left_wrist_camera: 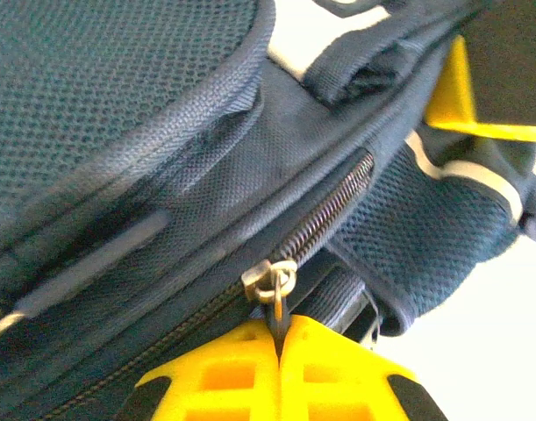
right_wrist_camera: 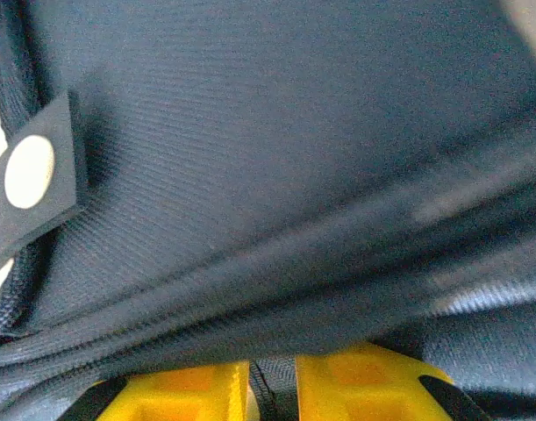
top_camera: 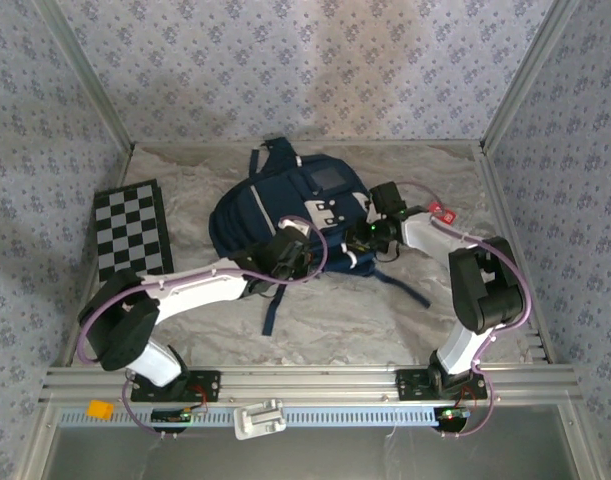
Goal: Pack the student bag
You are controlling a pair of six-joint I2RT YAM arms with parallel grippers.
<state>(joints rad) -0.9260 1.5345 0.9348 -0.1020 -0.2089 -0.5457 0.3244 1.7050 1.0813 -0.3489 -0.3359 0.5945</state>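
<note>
The student bag (top_camera: 285, 200), navy with a white patch, lies in the middle of the table. My left gripper (top_camera: 290, 247) is at its near side. In the left wrist view this gripper (left_wrist_camera: 278, 331) is shut on the dark zipper pull (left_wrist_camera: 280, 309), which hangs from the metal slider (left_wrist_camera: 269, 282) of a closed zipper (left_wrist_camera: 338, 206). My right gripper (top_camera: 373, 238) is at the bag's right side. In the right wrist view that gripper (right_wrist_camera: 272, 386) is partly open around a narrow dark webbing strap (right_wrist_camera: 278, 388) under the navy fabric (right_wrist_camera: 276, 175).
A black-and-white checkered board (top_camera: 130, 232) lies at the left. A small red item (top_camera: 443, 212) sits right of the bag. Loose dark straps (top_camera: 410, 290) trail toward the near edge. Patterned walls enclose the table on three sides.
</note>
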